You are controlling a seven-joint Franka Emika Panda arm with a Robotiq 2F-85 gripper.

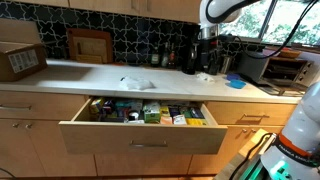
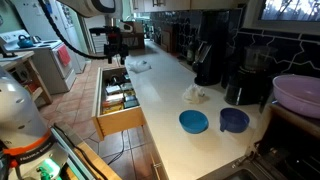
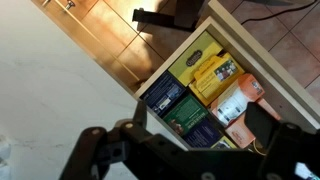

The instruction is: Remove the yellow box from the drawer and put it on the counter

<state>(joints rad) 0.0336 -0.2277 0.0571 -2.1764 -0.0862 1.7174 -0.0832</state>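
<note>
Kitchen scene with a long white counter [image 1: 100,78] over light-wood cabinets, backed by dark patterned tiles. Below it, a wide shallow light-wood drawer [image 1: 140,138] with a slim metal bar handle stands pulled open, packed with small cartons and packets.

The small flat bright-yellow box [image 3: 212,75] lies inside the drawer. In the wrist view it sits next to dark blue cartons [image 3: 165,95] and an orange-and-white packet [image 3: 240,100]. In an exterior view a yellow patch shows near one end of the drawer [image 1: 196,119].

The black robot gripper [image 3: 190,152] hangs above the counter edge and the open drawer, clear of everything. Its two fingers [image 3: 100,150] are spread wide apart and hold nothing. In an exterior view it hangs in the air over the far end of the drawer [image 2: 113,48].

On the counter rest a large brown cardboard box [image 1: 20,60], two blue bowls [image 2: 194,121] and a black coffee machine [image 2: 205,60].
</note>
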